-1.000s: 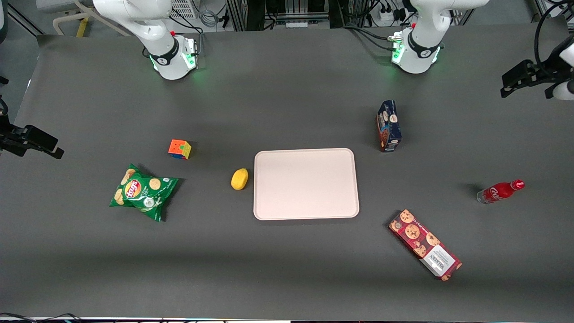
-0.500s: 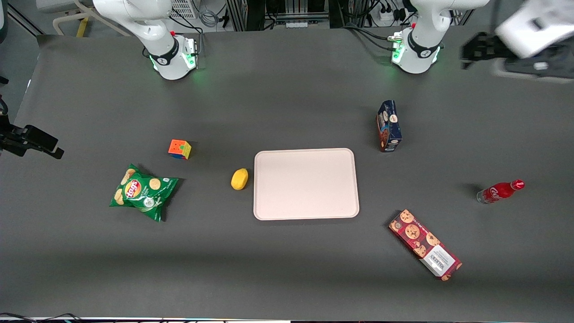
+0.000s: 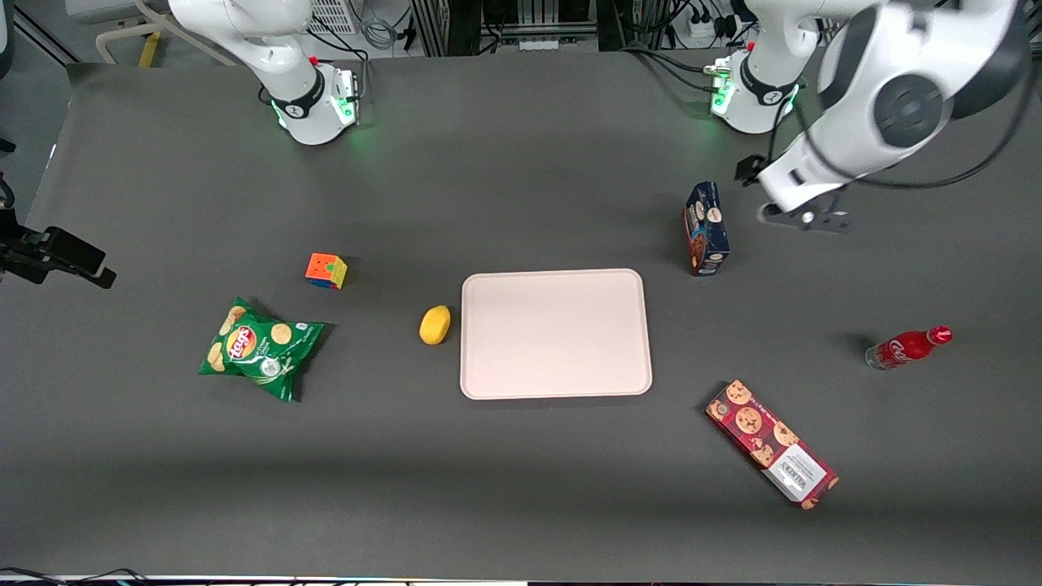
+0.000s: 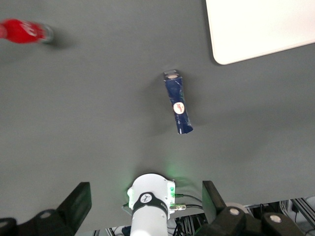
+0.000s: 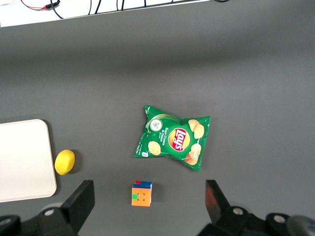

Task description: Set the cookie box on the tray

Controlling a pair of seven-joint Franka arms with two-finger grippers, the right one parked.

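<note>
You see the cookie box (image 3: 706,229) standing just farther back than the tray (image 3: 555,334), and the gripper (image 3: 802,216) hangs above the table beside that box

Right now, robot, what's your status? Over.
Claw open, up beside the cookie box, holding nothing. Box standing on the table, not on the tray. Nothing between box and tray.

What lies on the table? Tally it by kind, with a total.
boxes: 2 (cookie box, red box)
tray: 1
bottle: 1
lemon: 1
chip bag: 1
puzzle cube: 1
Total: 7
gripper: open, above the table beside the cookie box
</note>
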